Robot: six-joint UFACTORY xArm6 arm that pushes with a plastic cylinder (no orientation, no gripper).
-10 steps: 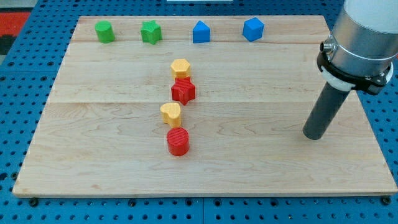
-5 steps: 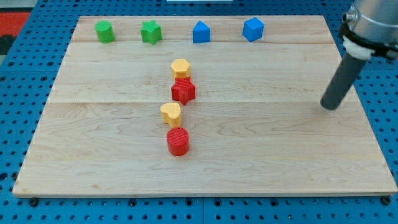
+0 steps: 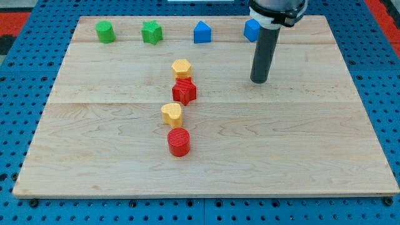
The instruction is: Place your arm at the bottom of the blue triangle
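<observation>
The blue triangle-topped block [image 3: 201, 32] sits near the top edge of the wooden board [image 3: 112, 162], middle of the view. My tip [image 3: 259, 80] rests on the board below and to the right of it, well apart. A second blue block [image 3: 250, 29], shape unclear, lies right of the triangle and is partly hidden behind my rod, directly above the tip.
A green cylinder-like block [image 3: 104, 31] and a green star [image 3: 151, 32] sit at the top left. Down the middle run a yellow hexagon [image 3: 181, 67], a red star [image 3: 184, 90], a yellow heart [image 3: 171, 114] and a red cylinder [image 3: 179, 142].
My tip has moved from the right side of the board up and to the left, now under the right-hand blue block. No block has moved.
</observation>
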